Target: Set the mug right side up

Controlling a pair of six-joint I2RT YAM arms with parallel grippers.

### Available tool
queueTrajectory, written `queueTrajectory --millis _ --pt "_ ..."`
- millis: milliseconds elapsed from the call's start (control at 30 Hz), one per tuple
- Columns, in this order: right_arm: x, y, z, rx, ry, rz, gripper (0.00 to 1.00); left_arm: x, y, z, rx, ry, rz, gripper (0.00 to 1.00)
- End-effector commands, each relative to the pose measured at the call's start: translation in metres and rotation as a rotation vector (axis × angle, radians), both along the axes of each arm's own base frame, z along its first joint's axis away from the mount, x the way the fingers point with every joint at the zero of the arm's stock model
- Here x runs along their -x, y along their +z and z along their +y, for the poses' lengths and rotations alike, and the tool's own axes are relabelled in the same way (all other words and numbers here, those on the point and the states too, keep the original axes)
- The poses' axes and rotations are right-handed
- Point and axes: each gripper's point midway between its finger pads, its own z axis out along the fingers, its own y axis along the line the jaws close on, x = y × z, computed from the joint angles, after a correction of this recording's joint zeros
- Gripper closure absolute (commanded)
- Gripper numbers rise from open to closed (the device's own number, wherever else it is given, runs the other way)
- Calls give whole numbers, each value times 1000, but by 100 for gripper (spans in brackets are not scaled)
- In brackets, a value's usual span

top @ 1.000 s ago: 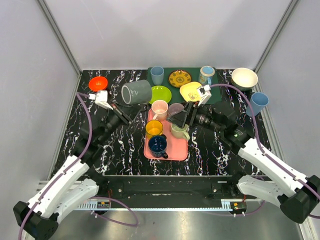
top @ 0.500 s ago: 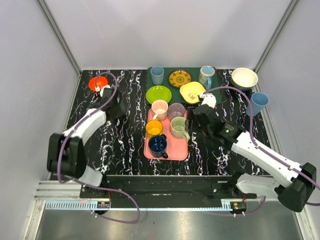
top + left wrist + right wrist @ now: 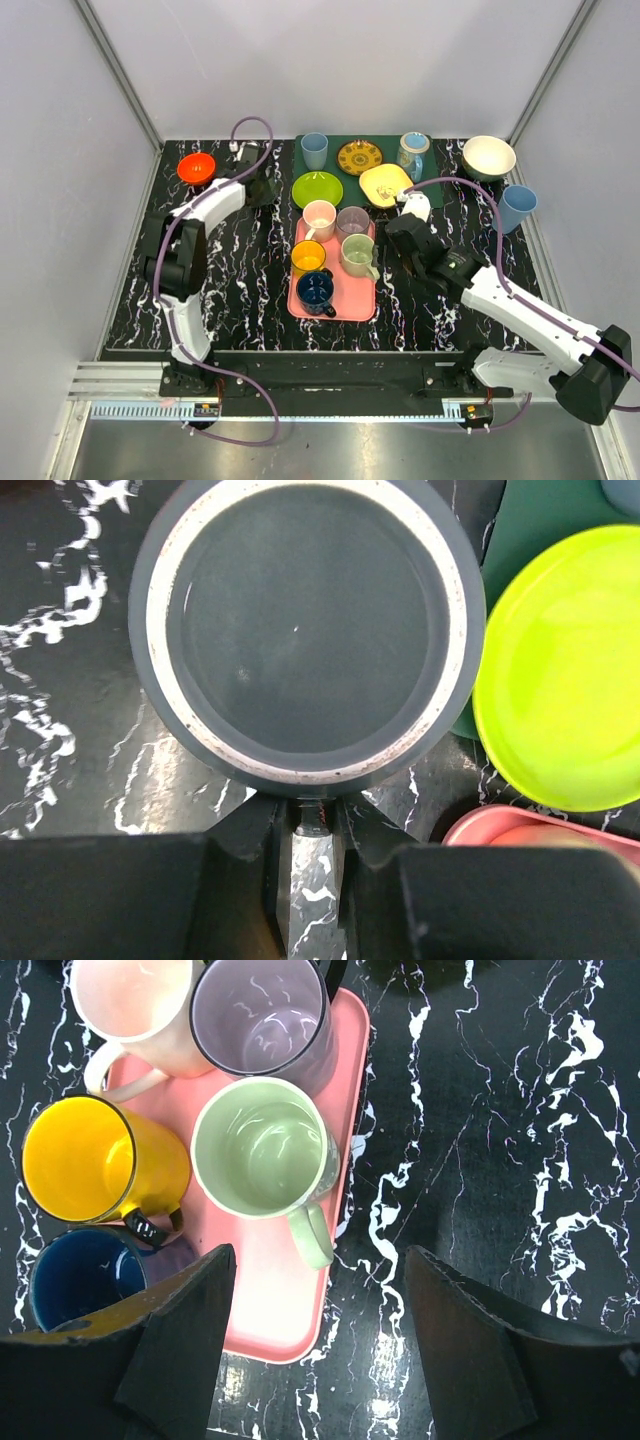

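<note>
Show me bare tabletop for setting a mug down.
Open marble table lies left of the pink tray, in front of the orange bowl, and right of the tray in the right wrist view. The tray and green mat are crowded.

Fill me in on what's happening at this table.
The left gripper is gripping the dark grey ceramic mug, which appears to stand base-up on the black marbled table beside the lime green plate. The right gripper hovers open over the pink tray of upright mugs. The flip isn't done.
</note>
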Motion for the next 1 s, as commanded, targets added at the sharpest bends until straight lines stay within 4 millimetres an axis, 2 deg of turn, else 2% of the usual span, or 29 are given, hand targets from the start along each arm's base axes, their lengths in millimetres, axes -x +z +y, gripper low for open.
queueTrajectory --millis 0,200,333,433,467,500,533,567,633,667,733,767,800,833,867,900,933,967 --pt "-4 5 -2 -5 -26 -41 26 -27 2 -17 -16 -43 -45 100" --pt "-8 7 2 3 -14 -40 26 -39 -10 -26 -17 -58 -29 100" --pt "-9 2 3 17 -11 -31 26 -37 -13 -32 -24 -71 -13 100" --pt "-9 -1 4 26 -11 -19 25 -28 -11 -30 -32 -60 1 72" --pt "-9 -1 5 22 -9 -19 25 -26 0 -28 -31 -50 -20 65" --pt "-9 -2 5 22 -9 -16 25 -20 -4 -24 -36 -43 -9 52" --pt "-10 -1 6 19 -9 -15 25 -17 0 -22 -39 -39 -16 48" --pt "-9 -1 7 13 -4 -13 25 -16 15 -19 -44 -26 -46 44" --pt "-8 -1 9 7 0 -9 25 -9 21 -13 -55 -20 -56 34" --pt "-8 0 10 -2 5 -9 25 -6 36 -10 -55 -11 -83 32" --pt "-6 0 13 5 39 -8 25 2 49 -6 -55 2 -96 26" --pt "0 2 27 -27 121 11 26 9 70 -1 -49 14 -127 25" --pt "5 1 35 -12 199 20 27 18 75 2 -41 27 -135 25" --pt "16 1 48 -27 291 43 27 29 105 5 -13 40 -202 24" --pt "29 1 63 -21 372 39 27 39 116 8 4 52 -230 24" --pt "36 -3 71 14 438 37 27 54 110 10 19 59 -226 24" --pt "44 -7 77 29 481 43 27 69 140 7 76 40 -308 23" --pt "56 -13 86 49 546 50 27 85 127 5 89 24 -289 17"
